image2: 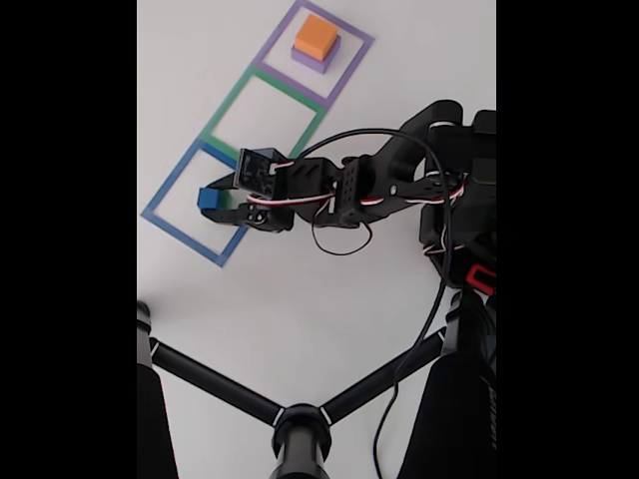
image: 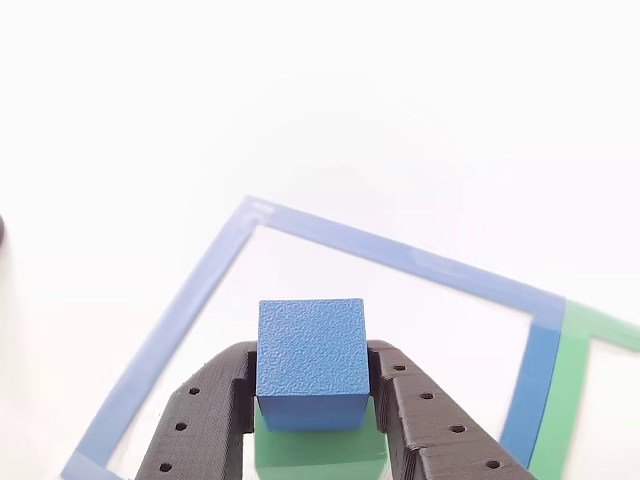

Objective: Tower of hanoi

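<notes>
a grainy-faced blue cube (image: 312, 362) was clamped between the black, hole-studded printed fingers (image: 205, 415) of the end effector (image: 314, 405), directly atop a green cube (image: 320, 450), inside the blue taped square (image: 190, 295) on the white worktop (image: 320, 120).

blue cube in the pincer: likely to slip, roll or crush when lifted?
The blue cube looks rigid with a grainy surface, so slipping seems unlikely. Flat faces: it should not roll. The pincer fingers press opposite sides squarely; it is probably light.
</notes>
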Motion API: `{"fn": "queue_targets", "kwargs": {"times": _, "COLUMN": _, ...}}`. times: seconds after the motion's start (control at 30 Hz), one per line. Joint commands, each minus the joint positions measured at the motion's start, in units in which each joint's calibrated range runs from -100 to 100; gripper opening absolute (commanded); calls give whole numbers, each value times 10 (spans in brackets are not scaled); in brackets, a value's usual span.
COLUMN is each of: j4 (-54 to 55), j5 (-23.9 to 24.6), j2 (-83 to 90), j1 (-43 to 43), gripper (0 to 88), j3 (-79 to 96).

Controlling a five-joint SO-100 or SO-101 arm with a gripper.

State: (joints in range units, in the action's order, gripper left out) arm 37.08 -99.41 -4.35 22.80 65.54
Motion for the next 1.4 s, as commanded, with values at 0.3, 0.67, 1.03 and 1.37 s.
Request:
{"fn": "queue_targets", "kwargs": {"times": 0.3, "j4": 27, "j5": -6, "j2": 4, "j1": -7, "gripper": 61, "j3": -4}}
{"fn": "queue_targets", "kwargs": {"times": 0.67, "j4": 43, "j5": -6, "j2": 4, "j1": -7, "gripper": 160, "j3": 16}}
{"fn": "queue_targets", "kwargs": {"times": 1.03, "j4": 38, "j5": -6, "j2": 36, "j1": -15, "gripper": 223, "j3": 15}}
{"fn": "queue_targets", "kwargs": {"times": 1.37, "j4": -160, "j5": -6, "j2": 215, "j1": -30, "gripper": 238, "j3": -14}}
